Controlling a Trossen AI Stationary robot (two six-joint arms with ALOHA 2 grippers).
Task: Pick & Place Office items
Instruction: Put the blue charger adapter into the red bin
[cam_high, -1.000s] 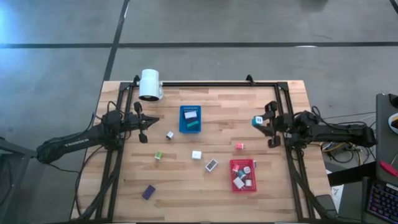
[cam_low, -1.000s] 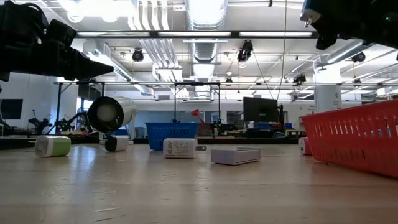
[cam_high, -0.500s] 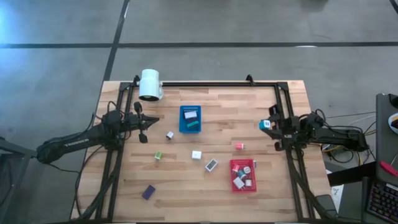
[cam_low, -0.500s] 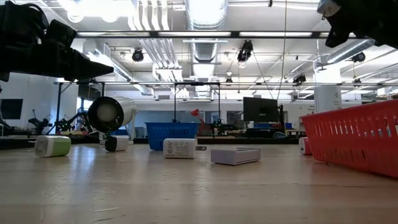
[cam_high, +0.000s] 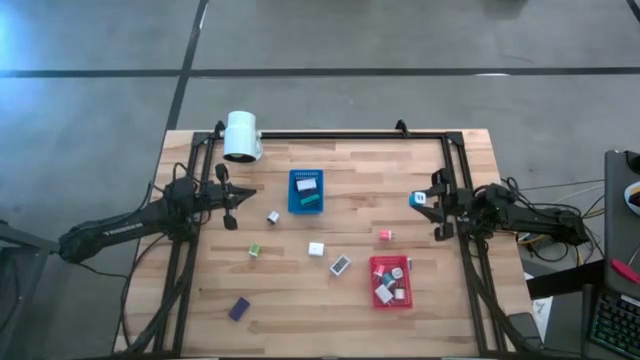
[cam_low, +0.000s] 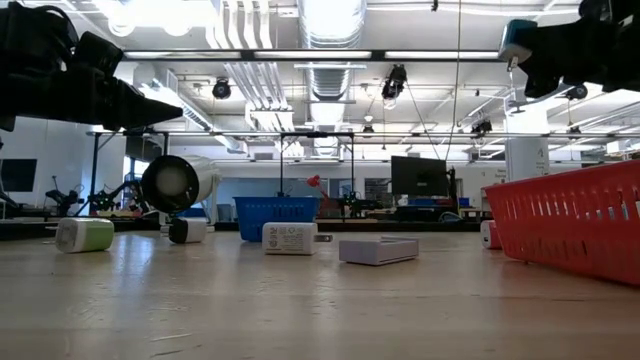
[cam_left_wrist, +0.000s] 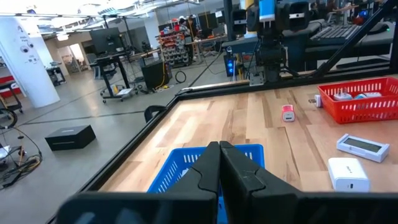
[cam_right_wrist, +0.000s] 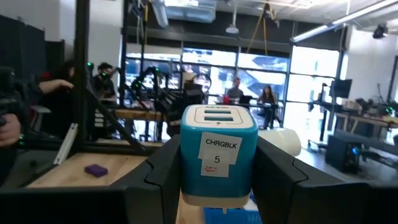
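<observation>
My right gripper (cam_high: 428, 200) is near the table's right edge, high above the wood, shut on a teal charger block (cam_right_wrist: 219, 152) labelled CHRGBLK 5; the block also shows in the low view (cam_low: 517, 40). My left gripper (cam_high: 230, 207) waits shut (cam_left_wrist: 219, 150) above the table's left part, left of the blue tray (cam_high: 306, 190). Loose items lie flat on the wood: a white block (cam_high: 272, 216), a green one (cam_high: 254, 250), a white one (cam_high: 316, 249), a flat grey piece (cam_high: 340, 264), a pink-red one (cam_high: 385, 235) and a purple one (cam_high: 238, 308). My right gripper pinches the teal charger block between its two fingers, one finger on each of two opposite side walls (cam_right_wrist: 186, 165). The fingers (cam_right_wrist: 165, 168) reach in level from the table's right side. The block is lifted clear of the table, its labelled face toward the wrist camera.
The red tray (cam_high: 374, 285), near the table's front right, holds several small items; the blue tray holds a few. A white cylinder (cam_high: 242, 136) lies at the far left corner. A black frame (cam_high: 350, 135) runs round the table's far and side edges.
My right gripper, keeping the teal block, drew back toward the table's right edge, then came a little way left again and sank slightly. The left arm and the items on the table have kept still.
</observation>
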